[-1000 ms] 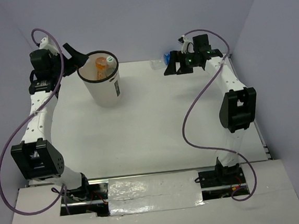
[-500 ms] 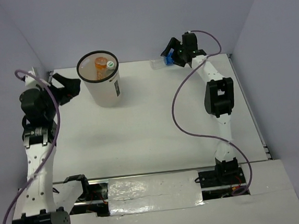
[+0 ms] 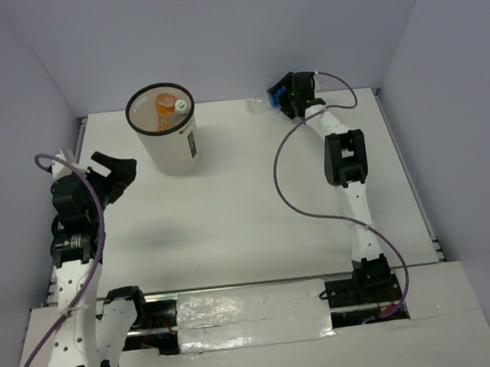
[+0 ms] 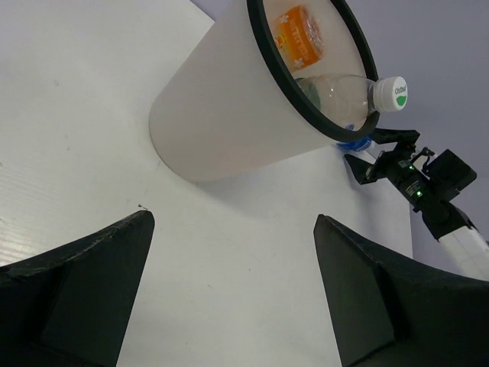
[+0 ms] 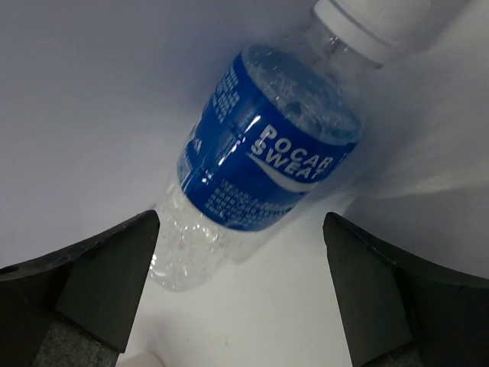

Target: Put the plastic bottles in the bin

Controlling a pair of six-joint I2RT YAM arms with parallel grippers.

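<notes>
Finds the left claw (image 3: 117,169) well back from the bin (image 3: 170,151) compared with a second ago, when it hung right at the rim. Now places it lower on the left side of the worktop (image 3: 230,210), apart from the bin. Finds the right arm stretched further out too, with the right claw (image 3: 289,101) pushed up to the far edge by the back wall.

Shows the left claw wide and holding nothing. Looks, in the left wrist view, between its two dark fingers (image 4: 92,283) at bare worktop and the bin's white side (image 4: 229,115).

Places the bin upright in the far left part of the worktop, black rim on top. Counts two bottles inside it: an orange bottle (image 3: 163,105) and a clear bottle (image 4: 344,90) whose pale, green-printed cap pokes over the rim.

Puts a blue-label bottle (image 3: 261,103) on its side at the far edge of the worktop by the back wall, right of the bin and well apart from it. Frames that bottle (image 5: 260,168), in the right wrist view, between the right claw's fingers (image 5: 99,283), white cap toward the upper right. Shows those fingers spread wide, with a gap on each side and no grip on the bottle.
</notes>
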